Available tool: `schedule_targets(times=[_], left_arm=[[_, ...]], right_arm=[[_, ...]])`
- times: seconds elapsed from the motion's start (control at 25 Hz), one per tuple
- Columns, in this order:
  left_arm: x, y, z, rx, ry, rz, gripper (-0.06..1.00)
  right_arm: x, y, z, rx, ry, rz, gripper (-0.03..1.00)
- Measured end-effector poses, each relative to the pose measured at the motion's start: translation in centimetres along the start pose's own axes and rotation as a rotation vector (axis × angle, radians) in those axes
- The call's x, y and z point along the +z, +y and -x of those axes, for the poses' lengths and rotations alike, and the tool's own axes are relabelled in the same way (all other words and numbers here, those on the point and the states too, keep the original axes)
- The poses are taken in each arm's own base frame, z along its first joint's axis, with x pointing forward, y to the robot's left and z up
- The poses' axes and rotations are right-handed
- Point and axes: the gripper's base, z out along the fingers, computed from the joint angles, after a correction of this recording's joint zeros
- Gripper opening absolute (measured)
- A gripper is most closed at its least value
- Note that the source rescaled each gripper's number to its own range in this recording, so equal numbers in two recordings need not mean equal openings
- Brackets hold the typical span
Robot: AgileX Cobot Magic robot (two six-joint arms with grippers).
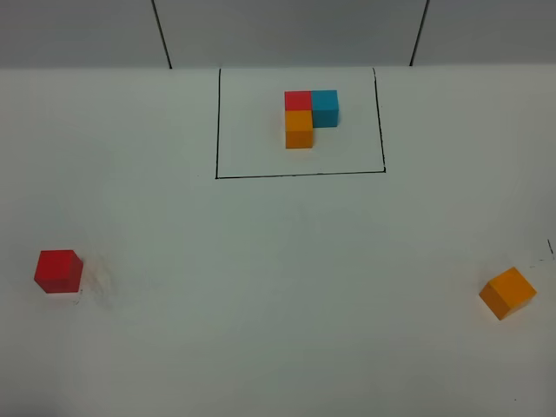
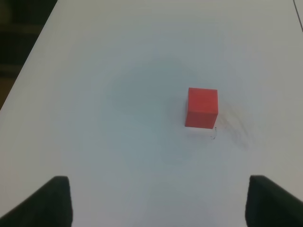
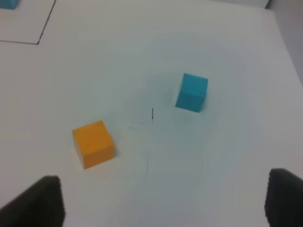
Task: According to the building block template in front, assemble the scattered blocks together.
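Hovering wide, empty — left gripper point(image 2: 161, 201) near red block point(image 2: 202, 108), right gripper point(image 3: 163, 198) near orange block point(image 3: 93, 143), sky-blue block point(image 3: 191, 92).

Template point(image 1: 310, 117) framed; red cube point(image 1: 58, 270), orange cube point(image 1: 507, 293), blue cube point(image 3: 191, 92) scattered.

No text, number, label or brand can be read anywhere; the worktop point(image 1: 278, 365) bears a thin black drawn rectangle point(image 1: 300, 175), without lettering.
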Motion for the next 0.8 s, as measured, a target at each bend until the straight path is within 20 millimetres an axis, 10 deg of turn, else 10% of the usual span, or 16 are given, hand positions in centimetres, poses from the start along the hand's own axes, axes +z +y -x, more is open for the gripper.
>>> schedule_targets(times=[0.8], left_arm=[[0.0, 0.0, 0.0, 0.0, 0.0, 0.0, 0.68]], right_arm=[[0.0, 0.0, 0.0, 0.0, 0.0, 0.0, 0.72]])
